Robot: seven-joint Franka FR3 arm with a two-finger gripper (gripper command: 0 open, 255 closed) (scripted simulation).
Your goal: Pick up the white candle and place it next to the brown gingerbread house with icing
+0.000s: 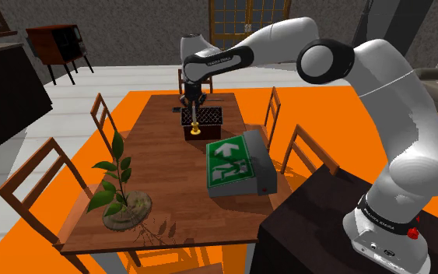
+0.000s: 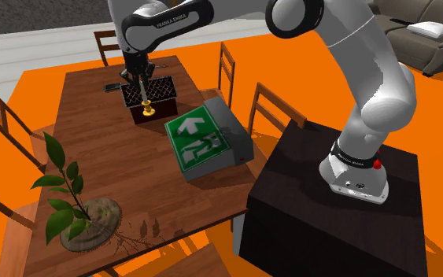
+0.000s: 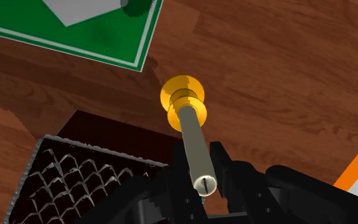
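Clasps the pale candle (image 3: 193, 137) tight in the gripper (image 3: 199, 177), just beside the lattice-roofed gingerbread house (image 3: 75, 178); shows finger contact from the wrist, the leafy plant (image 1: 117, 166) from the shoulder.

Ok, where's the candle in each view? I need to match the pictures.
Shoulder view: candle upper middle, upright in front of the house.
Second exterior view: candle upper left, at the house's front edge.
Wrist view: candle beside the house, its gold holder toward the sign's corner.
Shared landmark: green sign.
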